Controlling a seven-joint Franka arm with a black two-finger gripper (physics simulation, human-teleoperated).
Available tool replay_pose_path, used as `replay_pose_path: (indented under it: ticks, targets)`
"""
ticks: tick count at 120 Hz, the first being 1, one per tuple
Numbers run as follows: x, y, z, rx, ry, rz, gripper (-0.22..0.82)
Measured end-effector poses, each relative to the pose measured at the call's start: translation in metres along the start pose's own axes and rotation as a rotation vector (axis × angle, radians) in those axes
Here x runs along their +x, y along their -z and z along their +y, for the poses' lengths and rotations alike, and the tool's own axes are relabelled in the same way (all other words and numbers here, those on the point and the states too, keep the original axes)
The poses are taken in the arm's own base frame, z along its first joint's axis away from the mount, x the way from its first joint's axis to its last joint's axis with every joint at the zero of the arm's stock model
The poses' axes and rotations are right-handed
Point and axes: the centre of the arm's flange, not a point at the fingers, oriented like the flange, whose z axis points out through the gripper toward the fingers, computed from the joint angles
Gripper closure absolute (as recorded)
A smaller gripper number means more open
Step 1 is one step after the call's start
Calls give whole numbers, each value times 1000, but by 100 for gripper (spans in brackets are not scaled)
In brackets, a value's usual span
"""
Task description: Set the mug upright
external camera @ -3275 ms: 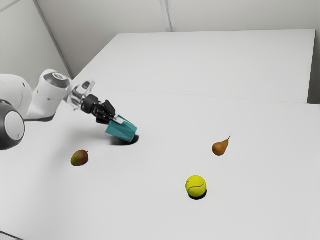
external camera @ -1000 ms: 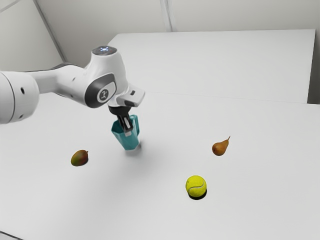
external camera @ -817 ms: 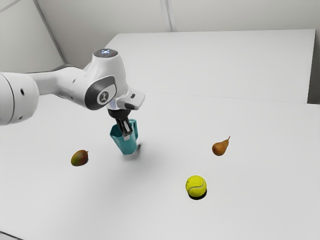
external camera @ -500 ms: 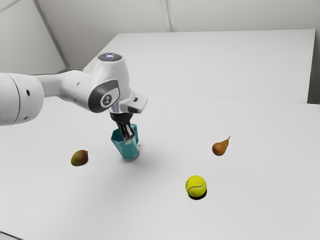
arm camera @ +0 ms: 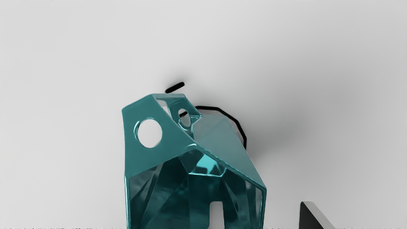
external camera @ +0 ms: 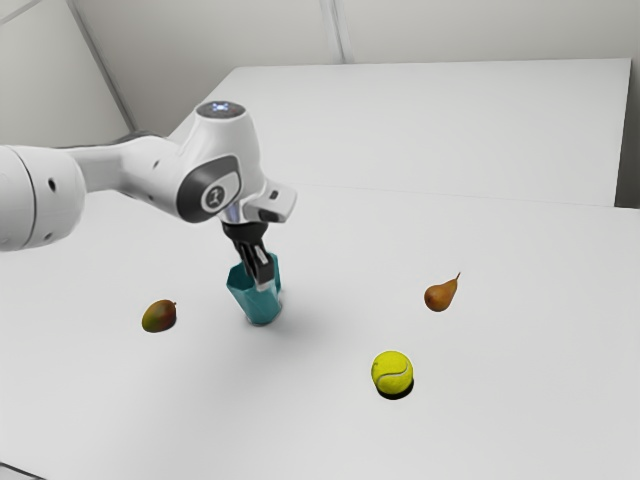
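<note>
Your teal, faceted mug [external camera: 256, 308] is on the white table [external camera: 500, 420], in the exterior view's left half, below the arm's hand. Its mouth faces up and its narrower base is down at the tabletop; you cannot tell for sure whether it leans a little. In the wrist view you see into its dark, shiny interior, and its flat handle [arm camera: 133, 159], pierced by a round hole, juts out from the rim. A thin dark outline curves beside the base.

Your black gripper [external camera: 257, 281] points down at the mug's rim with its jaws apart. In the wrist view one finger [arm camera: 217, 216] is inside the mouth and the other finger [arm camera: 314, 216] is outside, with the mug's wall between them and a gap from that wall to the outer one. The white arm [external camera: 130, 175] reaches in from the exterior view's left.

Farther out, a red-green mango [external camera: 158, 316] lies toward the exterior view's left of your mug. Toward the exterior view's right, well apart from the mug, are a yellow tennis ball [external camera: 392, 372], nearer the camera, and a brown pear [external camera: 439, 297], its stem pointing up and to the exterior view's right.
</note>
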Motion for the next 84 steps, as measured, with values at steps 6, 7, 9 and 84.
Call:
replay_pose_path:
  ticks: [6,7,9,84]
  targets:
    - [-2,6,1,4,3,6,40]
    - [-2,7,1,5,4,7,39]
    - [-2,9,1,6,4,8,39]
    - [-49,204,-59,-70,318,189,3]
